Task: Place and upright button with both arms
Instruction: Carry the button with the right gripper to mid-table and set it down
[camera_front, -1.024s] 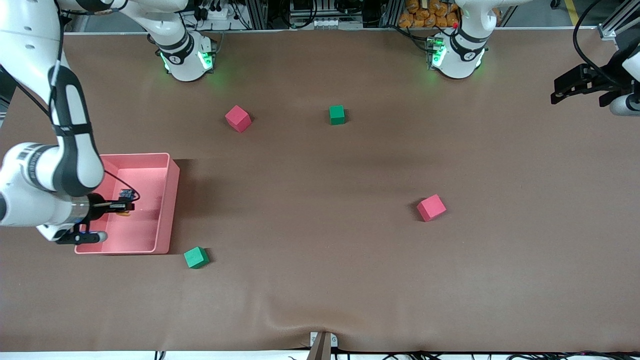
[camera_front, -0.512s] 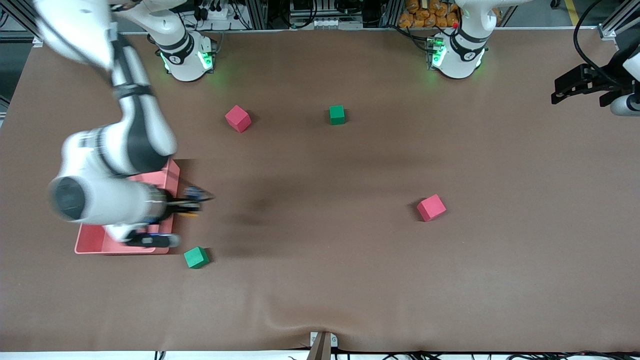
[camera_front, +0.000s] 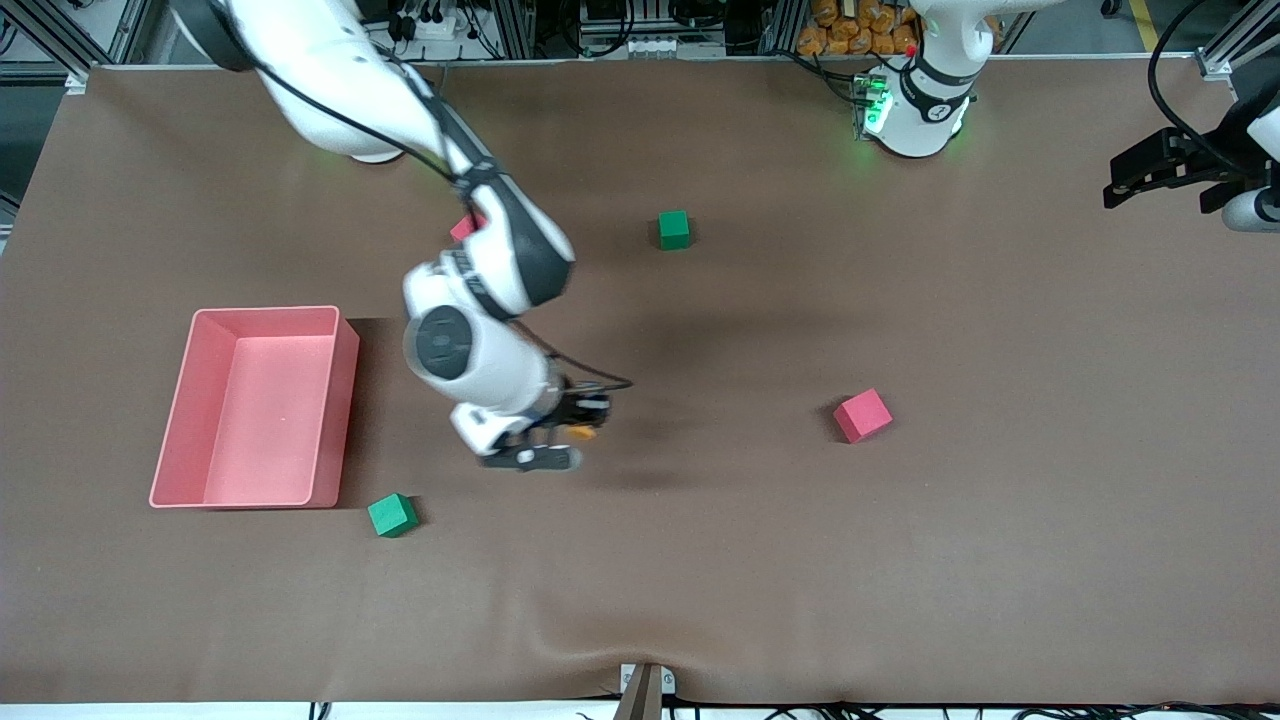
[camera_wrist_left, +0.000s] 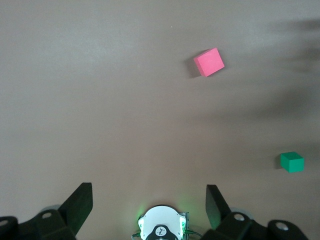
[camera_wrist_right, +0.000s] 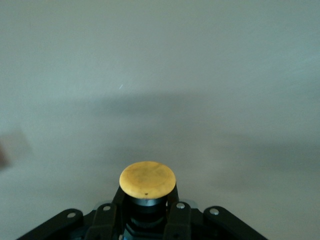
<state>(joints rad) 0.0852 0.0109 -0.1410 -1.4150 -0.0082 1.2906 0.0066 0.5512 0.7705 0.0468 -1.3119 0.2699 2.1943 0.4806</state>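
Observation:
The button (camera_wrist_right: 147, 179) shows its round orange cap and dark body, and my right gripper (camera_wrist_right: 147, 202) is shut on that body, fingers (camera_wrist_right: 178, 216) on either side. In the front view the right gripper (camera_front: 578, 418) holds the button (camera_front: 580, 432) over the middle of the table, between the pink bin and a red cube. My left gripper (camera_front: 1122, 180) waits open over the left arm's end of the table. In its wrist view the left gripper (camera_wrist_left: 148, 200) has nothing between its wide-apart fingers (camera_wrist_left: 80, 205).
A pink bin (camera_front: 335, 420) stands toward the right arm's end, with a green cube (camera_front: 392, 515) beside its near corner. A red cube (camera_front: 862, 415), another green cube (camera_front: 674, 229) and a red cube (camera_front: 462, 228) half hidden under the right arm also lie on the table.
The right arm has swung out of the pink bin toward the table's middle, carrying the button. The left arm has not moved.

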